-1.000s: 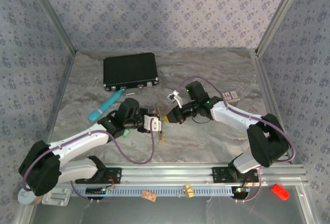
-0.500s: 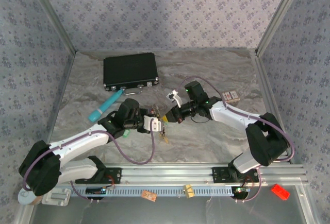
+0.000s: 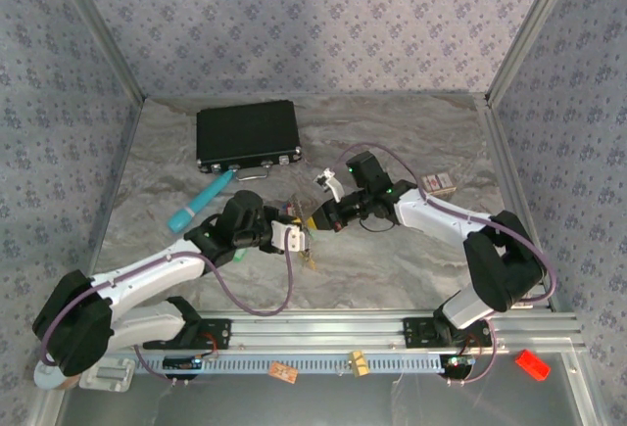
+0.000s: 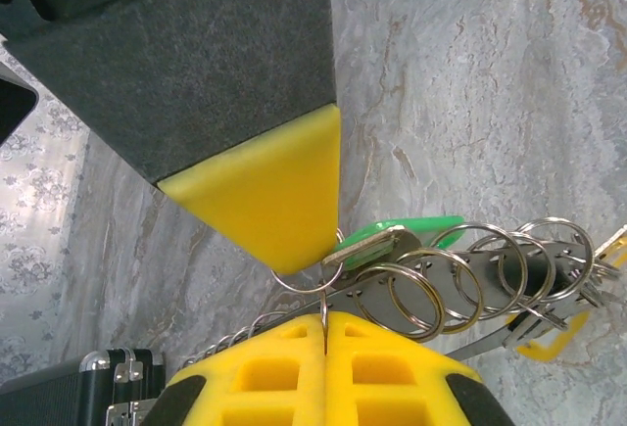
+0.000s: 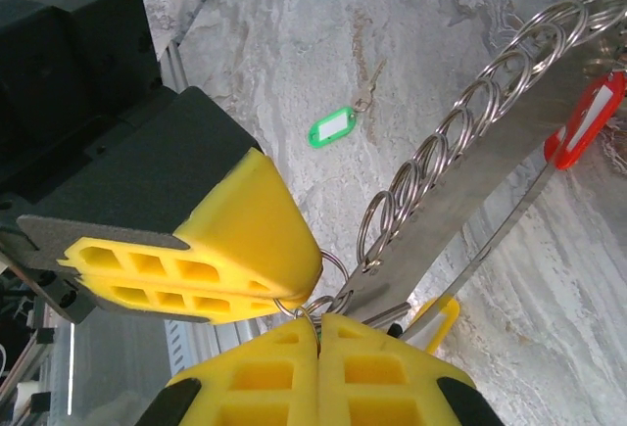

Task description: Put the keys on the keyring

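**Two arms, one ring.** Your arms meet almost fingertip to fingertip above the middle of the marbled table point(image 3: 411, 269).

The left gripper point(image 4: 324, 333) has its yellow pads pressed flat together. A thin wire loop is nipped in the seam between them. That loop sits at one end of the keyring point(image 4: 475, 261), a steel strip strung with a row of split rings, held up off the table.

The right gripper point(image 5: 317, 333) comes in from the right with its pads shut just as tight, pinching a small ring at the same end of the strip. Its tip is close to the left gripper's tip.

A red key tag point(image 5: 588, 118) hangs at the far end of the strip. A yellow key tag point(image 5: 437, 316) dangles beneath the strip, close to your right fingers.

A green key tag point(image 5: 331, 129) lies flat on the marble with a small metal key at one end, well apart from the rings. Its white label window is too small to read.

Far left on the table you have a black case point(image 3: 247, 132) with metal latches along its near side. No maker's name can be made out on it.

A teal tube point(image 3: 199, 203) lies at a slant just near of the case. A little printed box point(image 3: 440, 185) sits to the right, beside your right arm, and its lettering is too blurred to read.
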Action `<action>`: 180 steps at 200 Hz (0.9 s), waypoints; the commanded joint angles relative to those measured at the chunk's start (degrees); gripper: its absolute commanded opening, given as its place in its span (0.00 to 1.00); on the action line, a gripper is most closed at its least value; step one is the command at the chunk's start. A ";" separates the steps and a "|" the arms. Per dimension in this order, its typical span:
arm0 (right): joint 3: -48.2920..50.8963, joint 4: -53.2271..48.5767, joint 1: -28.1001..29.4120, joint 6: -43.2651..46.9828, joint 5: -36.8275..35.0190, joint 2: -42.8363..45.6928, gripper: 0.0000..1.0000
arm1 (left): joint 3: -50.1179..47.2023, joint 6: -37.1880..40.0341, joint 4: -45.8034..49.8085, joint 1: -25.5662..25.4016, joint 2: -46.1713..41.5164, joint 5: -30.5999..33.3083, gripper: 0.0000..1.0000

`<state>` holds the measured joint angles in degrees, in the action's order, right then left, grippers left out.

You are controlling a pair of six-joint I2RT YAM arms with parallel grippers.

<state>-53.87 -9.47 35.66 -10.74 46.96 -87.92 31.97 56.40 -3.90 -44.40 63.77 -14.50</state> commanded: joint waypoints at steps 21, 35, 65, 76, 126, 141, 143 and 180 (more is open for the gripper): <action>-1.68 -2.24 0.97 -0.98 -7.59 -1.12 0.00 | -0.41 -0.75 -4.87 -0.99 -1.24 -1.48 0.00; -1.68 -1.83 1.19 -1.34 -8.22 -0.99 0.00 | -0.50 -1.71 -5.62 -0.95 -0.89 -1.28 0.00; -0.94 -0.76 2.02 -1.73 -9.87 -0.42 0.00 | -0.25 -4.36 -6.68 -0.95 0.10 -0.85 0.00; -0.68 -0.54 2.45 -1.54 -10.73 -0.16 0.00 | -0.08 -5.41 -6.80 -0.98 0.45 -0.97 0.00; 1.51 4.29 3.08 -3.57 -10.28 0.40 0.00 | 0.09 -12.86 -8.97 -0.95 1.96 -0.43 0.00; 2.46 6.07 3.17 -4.02 -9.84 0.47 0.00 | -0.19 -17.97 -10.69 -0.70 2.28 0.13 0.00; 2.58 6.36 3.16 -4.09 -9.75 0.47 0.00 | -0.27 -18.58 -10.93 -0.62 2.31 0.27 0.00; 4.32 9.88 3.16 -4.55 -8.86 0.06 0.00 | -3.75 -30.41 -17.56 0.14 1.20 2.11 0.00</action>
<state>-51.18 -2.44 37.95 -14.17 38.33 -87.15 30.06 36.45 -12.10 -44.36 65.73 -12.10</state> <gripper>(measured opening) 0.052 0.045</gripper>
